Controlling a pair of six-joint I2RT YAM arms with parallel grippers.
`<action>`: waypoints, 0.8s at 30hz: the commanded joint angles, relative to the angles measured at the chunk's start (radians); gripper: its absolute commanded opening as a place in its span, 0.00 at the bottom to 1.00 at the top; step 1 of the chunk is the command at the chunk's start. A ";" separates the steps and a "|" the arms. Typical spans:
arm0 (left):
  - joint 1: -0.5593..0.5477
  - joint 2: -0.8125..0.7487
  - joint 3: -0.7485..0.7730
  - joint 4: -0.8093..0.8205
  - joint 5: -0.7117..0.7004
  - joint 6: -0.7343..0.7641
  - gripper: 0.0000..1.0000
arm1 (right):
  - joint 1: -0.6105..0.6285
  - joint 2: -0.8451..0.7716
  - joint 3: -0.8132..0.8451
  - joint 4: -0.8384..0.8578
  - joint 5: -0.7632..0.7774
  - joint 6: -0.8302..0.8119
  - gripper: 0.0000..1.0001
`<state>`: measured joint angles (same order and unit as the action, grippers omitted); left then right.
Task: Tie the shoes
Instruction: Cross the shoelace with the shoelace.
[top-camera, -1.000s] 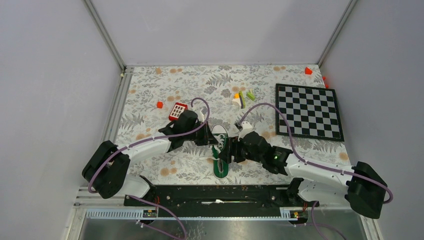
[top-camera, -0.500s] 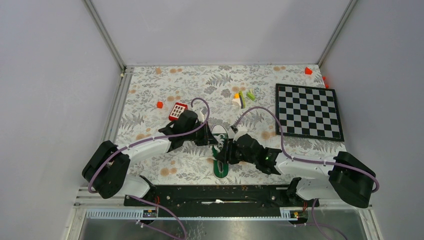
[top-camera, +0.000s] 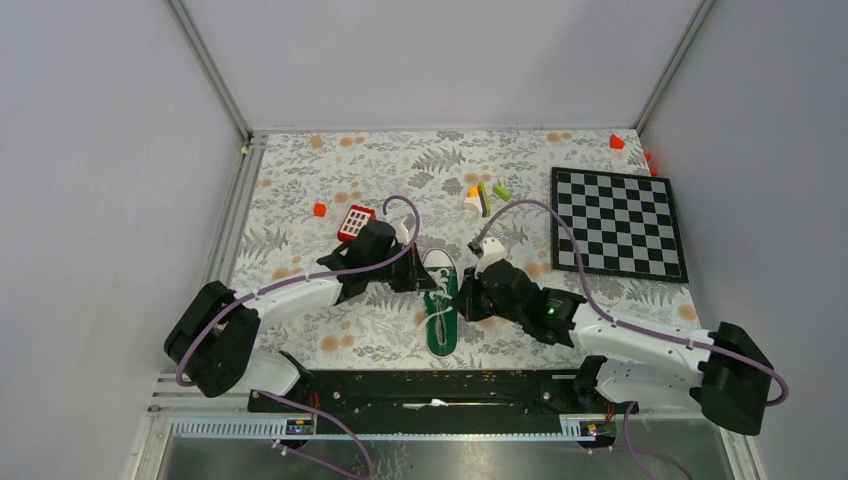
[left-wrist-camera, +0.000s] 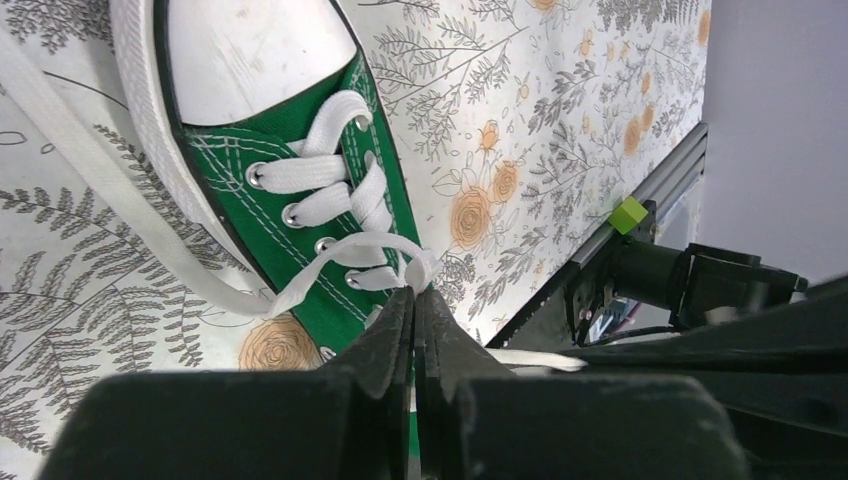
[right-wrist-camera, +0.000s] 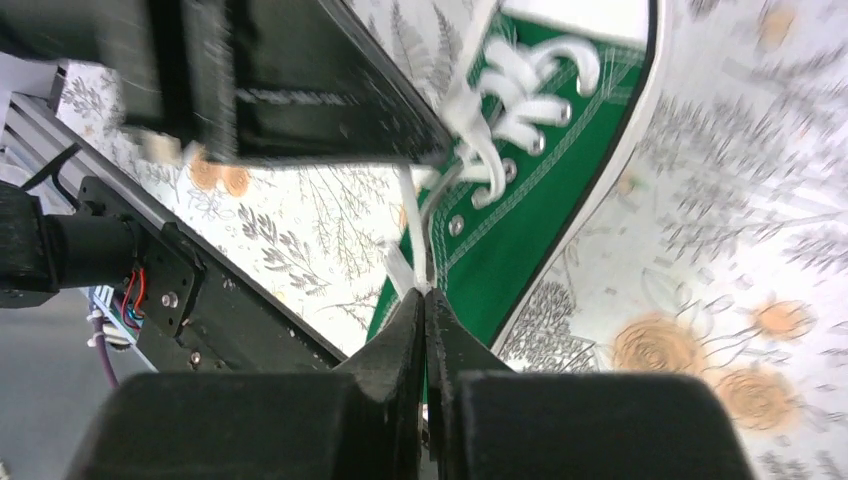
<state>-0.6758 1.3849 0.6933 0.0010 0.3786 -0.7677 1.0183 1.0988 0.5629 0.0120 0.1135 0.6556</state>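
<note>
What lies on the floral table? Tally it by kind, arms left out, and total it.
Green sneaker: 1
Chessboard: 1
Red-and-white keypad block: 1
Small red blocks: 3
Heap of small coloured pieces: 1, too small to count singly
Total: 7

On the table (top-camera: 330, 170), a shoe (top-camera: 440, 305) lies between the left gripper (top-camera: 424, 285) and right gripper (top-camera: 463, 303), with a keypad block (top-camera: 355, 222) behind-left and a chessboard (top-camera: 618, 222) to the right.

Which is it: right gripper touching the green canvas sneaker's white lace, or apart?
Touching. The right wrist view shows the right gripper shut on the white lace, the strand pinched at its tips.
</note>
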 joint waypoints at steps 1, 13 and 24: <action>0.004 -0.003 0.034 0.035 -0.007 0.016 0.00 | -0.033 -0.058 0.165 -0.235 0.058 -0.245 0.00; 0.004 0.002 0.029 0.040 0.001 0.018 0.00 | -0.044 0.132 0.345 -0.258 0.064 -0.733 0.00; 0.004 0.021 0.024 0.064 0.021 0.004 0.00 | -0.054 0.223 0.287 -0.051 0.128 -0.637 0.40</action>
<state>-0.6765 1.3895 0.7101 0.0181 0.3927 -0.7673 0.9771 1.2922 0.8459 -0.1165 0.2287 -0.0498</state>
